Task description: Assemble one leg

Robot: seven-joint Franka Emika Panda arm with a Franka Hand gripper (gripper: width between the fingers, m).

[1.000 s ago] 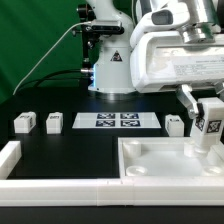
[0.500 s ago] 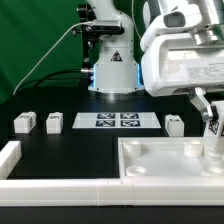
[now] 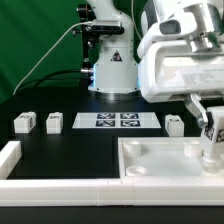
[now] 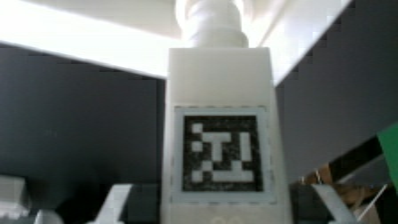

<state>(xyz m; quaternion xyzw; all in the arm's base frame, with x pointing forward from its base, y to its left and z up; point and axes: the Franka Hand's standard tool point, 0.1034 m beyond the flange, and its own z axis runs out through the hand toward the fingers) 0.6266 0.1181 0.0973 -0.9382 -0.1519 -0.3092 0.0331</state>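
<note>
A robotics lab, shown by the green backdrop (image 3: 30, 45), black table (image 3: 70, 152), marker board (image 3: 117, 121) and robot arm (image 3: 108, 62).

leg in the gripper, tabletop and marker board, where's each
leg (image 3: 212, 135): exterior view, its tagged face
tabletop (image 3: 126, 160): exterior view, rim at the exterior view's left
marker board (image 3: 118, 121): exterior view, middle between the tags

Leg (image 3: 213, 128) runs off exterior view's right edge; blurred in wrist view.

The marker board (image 3: 119, 121) lies flat on the black table (image 3: 70, 158).
</note>
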